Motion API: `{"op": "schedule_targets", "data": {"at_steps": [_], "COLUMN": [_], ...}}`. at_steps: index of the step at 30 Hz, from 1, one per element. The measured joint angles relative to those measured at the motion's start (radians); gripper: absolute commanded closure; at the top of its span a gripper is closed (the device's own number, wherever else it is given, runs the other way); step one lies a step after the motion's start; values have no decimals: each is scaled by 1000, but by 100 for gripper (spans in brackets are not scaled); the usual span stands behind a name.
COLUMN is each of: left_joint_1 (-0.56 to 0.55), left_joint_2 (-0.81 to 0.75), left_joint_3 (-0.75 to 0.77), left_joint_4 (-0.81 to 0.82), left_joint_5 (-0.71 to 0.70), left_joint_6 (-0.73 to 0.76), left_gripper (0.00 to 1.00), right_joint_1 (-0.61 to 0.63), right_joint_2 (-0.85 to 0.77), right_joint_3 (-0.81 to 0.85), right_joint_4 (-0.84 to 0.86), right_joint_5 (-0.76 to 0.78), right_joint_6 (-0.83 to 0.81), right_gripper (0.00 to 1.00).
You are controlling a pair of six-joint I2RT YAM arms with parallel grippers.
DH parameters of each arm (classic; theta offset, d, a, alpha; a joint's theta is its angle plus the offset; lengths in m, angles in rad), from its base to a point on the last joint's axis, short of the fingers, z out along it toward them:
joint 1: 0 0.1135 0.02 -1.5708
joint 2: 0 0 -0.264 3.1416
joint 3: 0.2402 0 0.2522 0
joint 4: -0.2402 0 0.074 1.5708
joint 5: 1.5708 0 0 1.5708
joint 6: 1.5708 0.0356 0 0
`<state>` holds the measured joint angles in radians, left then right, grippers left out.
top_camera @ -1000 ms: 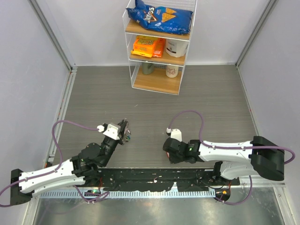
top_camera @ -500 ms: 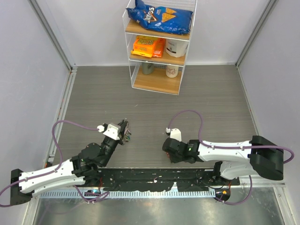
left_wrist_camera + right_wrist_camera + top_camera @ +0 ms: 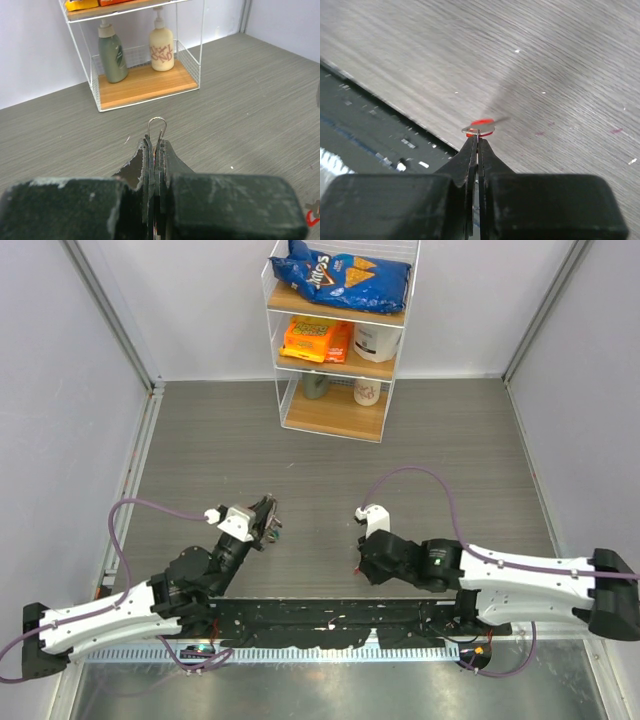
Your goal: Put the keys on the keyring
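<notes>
1. The left gripper (image 3: pixel 267 521) was clenched tight on the keyring (image 3: pixel 157 118). It held the ring on edge, so only a narrow loop of wire stuck out past the fingertips, pointing toward the back of the table (image 3: pixel 450 450).
2. The right gripper (image 3: pixel 478 140) was pinched shut on the red key (image 3: pixel 481 122), gripping it at the very tips. The key lay roughly flat across them, and its metal end was too blurred to make out.
3. The two grippers were well apart, with open table between them. Both sat in the front part of the table, and the right one hung near the black rail (image 3: pixel 330 620) along the near edge.
4. Ahead of both, a wide stretch of table ran to the shelf rack (image 3: pixel 332 416) at the back wall. Two bottles (image 3: pixel 112 55) stood on its lowest board.
5. The side walls (image 3: pixel 60 390) stood well away from both grippers.
6. The right arm (image 3: pixel 530 575) lay low along the near edge.
</notes>
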<state>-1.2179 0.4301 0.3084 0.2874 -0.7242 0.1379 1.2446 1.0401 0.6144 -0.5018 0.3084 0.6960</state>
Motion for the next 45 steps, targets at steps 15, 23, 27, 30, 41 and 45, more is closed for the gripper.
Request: {"op": "schedule_targets", "data": {"at_steps": [15, 23, 27, 30, 41, 45], "left_joint_1": [1, 1, 1, 1, 1, 1], "left_joint_2": [-85, -138, -159, -170, -238, -262], "left_joint_3": [-30, -46, -55, -56, -58, -58], "left_joint_4": [10, 16, 22, 26, 31, 31], "left_joint_5": [303, 462, 519, 561, 685, 723], "left_joint_6": [0, -4, -8, -9, -32, -38], "left_gripper": [100, 100, 100, 100, 100, 100], "right_joint_1": [0, 0, 0, 0, -12, -30], "right_joint_2": [-298, -238, -223, -208, -93, -56], "right_joint_3": [111, 131, 125, 118, 107, 107], "right_joint_4": [34, 211, 354, 488, 753, 818], "right_joint_5": [-463, -661, -711, -729, -741, -760], "right_joint_6": [-309, -306, -258, -204, -37, 5], "right_gripper": [94, 94, 94, 94, 94, 94]}}
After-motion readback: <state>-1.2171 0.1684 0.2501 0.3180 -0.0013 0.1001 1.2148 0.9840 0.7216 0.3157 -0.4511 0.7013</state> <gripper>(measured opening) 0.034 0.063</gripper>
